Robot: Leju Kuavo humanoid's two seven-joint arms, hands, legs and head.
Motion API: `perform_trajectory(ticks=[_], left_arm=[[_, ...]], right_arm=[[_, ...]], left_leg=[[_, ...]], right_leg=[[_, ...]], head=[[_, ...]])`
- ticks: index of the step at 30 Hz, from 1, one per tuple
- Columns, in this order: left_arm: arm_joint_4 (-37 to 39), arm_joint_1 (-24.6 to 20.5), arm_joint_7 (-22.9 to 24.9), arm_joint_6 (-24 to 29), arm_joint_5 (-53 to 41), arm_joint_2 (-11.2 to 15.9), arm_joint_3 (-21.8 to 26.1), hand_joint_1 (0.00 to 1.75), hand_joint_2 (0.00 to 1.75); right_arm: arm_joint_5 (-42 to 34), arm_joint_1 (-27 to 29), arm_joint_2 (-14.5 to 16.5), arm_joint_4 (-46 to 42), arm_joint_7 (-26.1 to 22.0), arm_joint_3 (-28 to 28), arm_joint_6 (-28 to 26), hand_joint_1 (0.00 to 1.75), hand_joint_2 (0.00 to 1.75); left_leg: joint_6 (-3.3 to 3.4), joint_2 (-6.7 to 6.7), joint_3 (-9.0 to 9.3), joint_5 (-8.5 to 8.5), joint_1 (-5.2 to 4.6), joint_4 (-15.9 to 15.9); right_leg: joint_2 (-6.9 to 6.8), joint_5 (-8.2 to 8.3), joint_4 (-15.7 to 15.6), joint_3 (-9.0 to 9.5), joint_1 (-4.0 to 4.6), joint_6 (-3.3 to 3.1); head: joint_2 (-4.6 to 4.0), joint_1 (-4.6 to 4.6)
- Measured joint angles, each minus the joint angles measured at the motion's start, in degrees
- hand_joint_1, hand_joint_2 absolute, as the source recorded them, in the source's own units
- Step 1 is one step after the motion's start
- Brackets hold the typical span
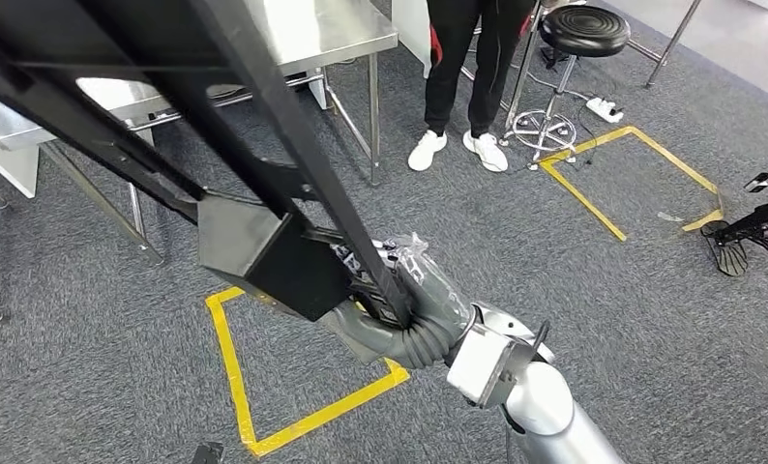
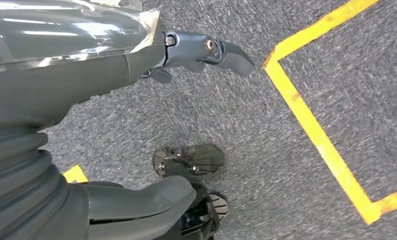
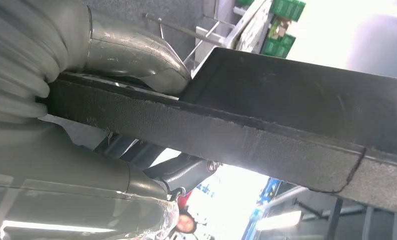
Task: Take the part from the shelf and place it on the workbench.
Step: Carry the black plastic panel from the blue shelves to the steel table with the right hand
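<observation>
Above a grey carpet marked with yellow tape (image 1: 227, 358), the robot's right hand (image 1: 399, 300) is gripping a large black metal part (image 1: 264, 253), a frame of long bars with a box-shaped block at its lower end. The fingers are wrapping round one bar just beside that block; in the right wrist view the thumb (image 3: 131, 55) is pressing on one face of the bar (image 3: 211, 135) and darker fingers (image 3: 186, 172) are curling under the other, so the hold looks firm. The part's long axis is running from the hand up and away to the robot's left, crossing over the near end of a steel table (image 1: 312, 39), most of its length well beyond the grip.

The left hand (image 2: 136, 60) is hanging low over the carpet, fingers loosely apart and holding nothing, well apart from the part. A person in dark trousers and white shoes (image 1: 457, 150) is standing to the right of the table beside a black stool (image 1: 583, 34).

Judging by this, the part is already off the shelf and being carried; setting it down remains. The table lies ahead and to the left, along the frame's own line, and the right hand alone is bearing it. With so much length cantilevered from one grip, the far end could swing or strike the table edge.
</observation>
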Motion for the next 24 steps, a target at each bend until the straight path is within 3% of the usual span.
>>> perform_trajectory(ticks=[2,3,5,7,8,9,11,13,16,24], left_arm=[[0.0,0.1,0.0,0.0,0.0,0.1,0.0,0.0,1.75],[0.0,0.0,-0.1,0.0,0.0,0.1,0.0,0.0,1.75],[0.0,0.0,-0.2,-0.1,0.0,0.0,0.0,0.0,1.75],[0.0,0.0,-0.4,-0.2,0.0,0.0,0.0,0.0,1.75],[0.0,0.1,-0.5,-0.2,0.0,0.0,0.0,0.0,1.75],[0.0,0.1,-0.6,-0.3,0.0,0.0,0.0,0.0,1.75],[0.0,0.0,-0.8,-0.3,0.0,0.1,0.0,0.0,1.75],[0.0,-0.1,-0.9,-0.3,0.1,0.1,0.0,0.0,1.75],[0.0,0.0,-1.1,-0.2,0.2,0.1,0.0,0.0,1.75],[0.0,0.0,-1.4,-0.1,0.1,0.2,0.0,0.0,1.75]], right_arm=[[0.0,0.0,0.2,0.0,0.0,0.0,0.0,1.75,1.75],[0.0,0.0,0.3,0.0,0.0,0.0,-0.1,1.75,1.75],[0.0,0.0,0.4,0.0,-0.1,0.0,-0.1,1.75,1.75],[0.0,0.1,0.4,0.0,-0.1,0.0,-0.1,1.75,1.75],[0.0,0.1,0.4,0.0,-0.1,0.0,-0.1,1.75,1.75],[0.0,0.1,0.4,0.0,-0.1,0.0,-0.1,1.75,1.75],[0.0,0.0,0.5,0.0,-0.1,0.0,-0.1,1.75,1.75],[0.0,0.0,0.6,0.0,-0.1,0.0,-0.1,1.75,1.75],[0.0,-0.1,0.6,0.0,-0.1,0.0,-0.1,1.75,1.75],[0.0,-0.5,0.6,0.0,-0.1,0.0,-0.2,1.75,1.75]], left_leg=[[-0.45,1.63,-0.52,-1.06,0.0,1.4],[-0.73,2.85,-1.53,-2.49,0.04,3.6],[-1.21,4.78,-5.0,-6.14,0.22,10.8],[-1.44,5.24,-7.7,-7.61,0.43,16.0],[-1.43,5.29,-7.63,-6.79,0.47,15.6],[-1.29,5.35,-6.28,-5.02,0.48,12.9],[-0.78,5.78,-2.07,-1.56,0.32,5.0],[-0.62,6.09,0.27,-0.41,0.07,0.5],[-0.88,5.86,0.37,-0.39,-0.17,0.0],[-0.13,5.59,0.3,-0.44,-0.5,0.1]], right_leg=[[-0.19,0.15,-0.1,0.1,-0.28,-0.86],[-0.38,0.16,-0.2,0.17,-0.42,-1.26],[-0.85,0.04,-0.2,0.21,-0.26,-1.74],[-1.28,-0.02,-0.2,0.23,-0.12,-1.81],[-1.44,-0.05,-0.2,0.28,-0.1,-1.82],[-1.56,-0.08,-0.2,0.36,-0.1,-1.83],[-1.69,-0.22,-0.1,0.52,0.08,-1.68],[-1.75,-0.49,0.0,0.46,0.52,-1.5],[-1.92,-0.61,-0.1,0.49,0.71,-1.48],[-2.05,-0.26,-0.8,0.79,0.43,-0.89]], head=[[0.0,-0.14],[0.0,-0.23],[0.0,-0.42],[0.0,-0.41],[0.0,-0.42],[0.0,-0.42],[0.0,-0.41],[0.0,-0.36],[0.0,-0.33],[0.0,-0.33]])
